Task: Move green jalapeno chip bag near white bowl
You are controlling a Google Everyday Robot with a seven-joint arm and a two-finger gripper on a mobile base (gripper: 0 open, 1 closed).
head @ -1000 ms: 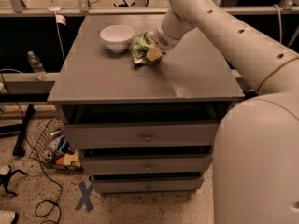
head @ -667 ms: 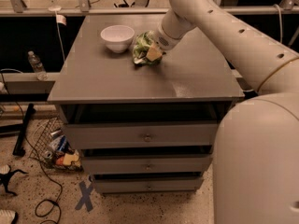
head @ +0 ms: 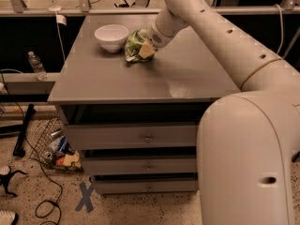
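Note:
The green jalapeno chip bag [head: 135, 45] lies crumpled on the grey cabinet top [head: 140, 81], toward the back. Its left edge is right next to the white bowl [head: 111, 36], which stands upright to its left. My gripper [head: 146, 50] comes down from the upper right at the end of the long white arm. It is at the bag's right side and opening. A pale finger [head: 147, 51] shows over the green foil. The bag rests on the cabinet top.
The cabinet has several drawers [head: 147, 137] in its front. A wire basket of clutter [head: 58, 149] and cables lie on the floor at the left. A water bottle [head: 35, 62] stands on a ledge at the left. The robot's white body [head: 243, 163] fills the right foreground.
The bag, bowl and gripper keep the same arrangement. The bag and bowl have shifted very slightly; the gripper was shut and is now opening.

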